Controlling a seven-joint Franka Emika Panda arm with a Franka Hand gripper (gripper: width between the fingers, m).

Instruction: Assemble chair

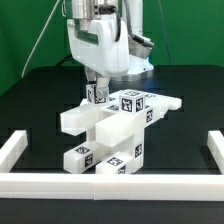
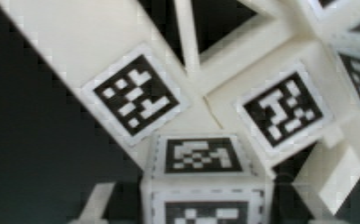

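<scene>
Fingers point(image 1: 97, 93): pointing down, tips at a small tagged block at the top of the chair point(image 1: 108, 125). They are clamped on it.

Near edge: white rail point(image 1: 110, 182) runs along the front of the black surface point(image 1: 35, 100), with short returns at both ends.

Just behind the rail: chair parts in a stacked cluster, mid-surface. Lowest tagged blocks sit touching or just beside the rail. Above them, a slab juts toward the exterior view's left, and tagged pieces extend toward the exterior view's right.

Wrist view: close, blurred; several white tagged pieces point(image 2: 159, 95) crossing at angles, dark surface behind.

Far: arm body above the cluster, green backdrop.
</scene>
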